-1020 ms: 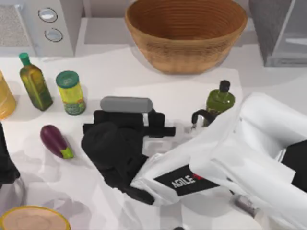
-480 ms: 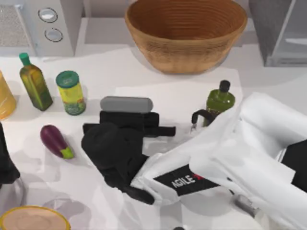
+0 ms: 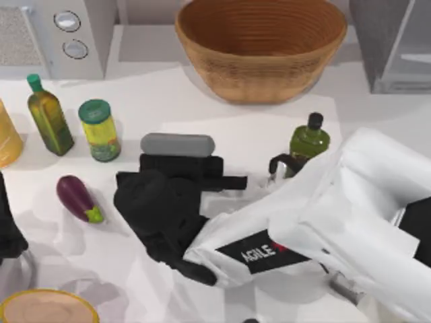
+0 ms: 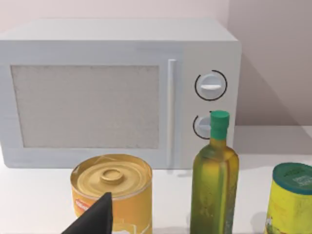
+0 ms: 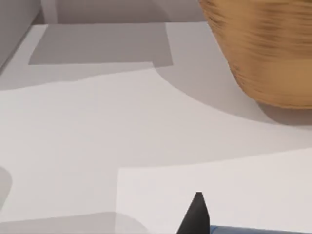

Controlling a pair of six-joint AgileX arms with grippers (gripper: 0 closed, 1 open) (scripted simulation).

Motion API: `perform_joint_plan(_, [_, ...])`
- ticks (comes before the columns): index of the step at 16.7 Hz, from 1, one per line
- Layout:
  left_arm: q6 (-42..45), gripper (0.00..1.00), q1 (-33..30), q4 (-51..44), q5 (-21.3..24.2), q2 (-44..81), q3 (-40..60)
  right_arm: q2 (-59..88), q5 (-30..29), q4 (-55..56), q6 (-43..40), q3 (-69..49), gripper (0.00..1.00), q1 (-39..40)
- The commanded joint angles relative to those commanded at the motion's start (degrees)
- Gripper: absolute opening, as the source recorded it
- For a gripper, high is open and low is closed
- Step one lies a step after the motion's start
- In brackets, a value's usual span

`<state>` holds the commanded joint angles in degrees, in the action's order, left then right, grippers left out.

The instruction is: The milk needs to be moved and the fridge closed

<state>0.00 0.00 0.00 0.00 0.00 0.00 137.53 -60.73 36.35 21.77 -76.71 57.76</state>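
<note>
My right arm reaches across the middle of the table, and its black gripper (image 3: 227, 177) is low over the milk, which it covers in the top view. The right wrist view shows the blue top of the milk (image 5: 258, 229) next to a black fingertip (image 5: 197, 214), and the fingers look shut on the carton. The fridge (image 3: 394, 47) stands at the back right, grey, with its pale inside showing. My left gripper (image 3: 7, 229) stays parked at the left edge, and one of its fingertips (image 4: 97, 219) shows in the left wrist view.
A wicker basket (image 3: 261, 47) stands at the back centre and a dark green bottle (image 3: 308, 141) beside my right arm. On the left are a microwave (image 3: 57, 33), an oil bottle (image 3: 48, 118), a green-lidded jar (image 3: 100, 131), an eggplant (image 3: 77, 198) and a yellow can (image 4: 113, 192).
The right gripper's fingers have drawn together over the milk, and less of the pale carton shows beside them. The left arm has not moved.
</note>
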Motion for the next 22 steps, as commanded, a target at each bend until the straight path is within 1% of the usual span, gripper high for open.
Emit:
perform_joint_plan(7, [0.00,1.00,0.00,0.00,0.00,0.00,0.00,-3.90,0.04,-4.01,0.08,-0.15,0.00,0.06])
perform_joint_plan(11, [0.00,1.00,0.00,0.00,0.00,0.00,0.00,-3.74,0.11,-3.78,0.15,-0.08,0.00,0.02])
perform_joint_plan(13, [0.00,1.00,0.00,0.00,0.00,0.00,0.00,-5.63,1.59,-1.95,-0.15,1.02,0.00,-0.84])
perform_joint_plan(15, [0.00,1.00,0.00,0.00,0.00,0.00,0.00,-9.70,5.11,1.99,-0.89,3.45,0.00,-3.12])
perform_joint_plan(17, [0.00,1.00,0.00,0.00,0.00,0.00,0.00,-15.20,10.61,7.19,-2.16,7.26,0.00,-6.12])
perform_joint_plan(20, [0.00,1.00,0.00,0.00,0.00,0.00,0.00,-24.33,21.19,15.50,-5.18,15.30,0.00,-12.18])
perform_joint_plan(22, [0.00,1.00,0.00,0.00,0.00,0.00,0.00,-30.28,29.05,20.29,-7.81,22.04,0.00,-18.86])
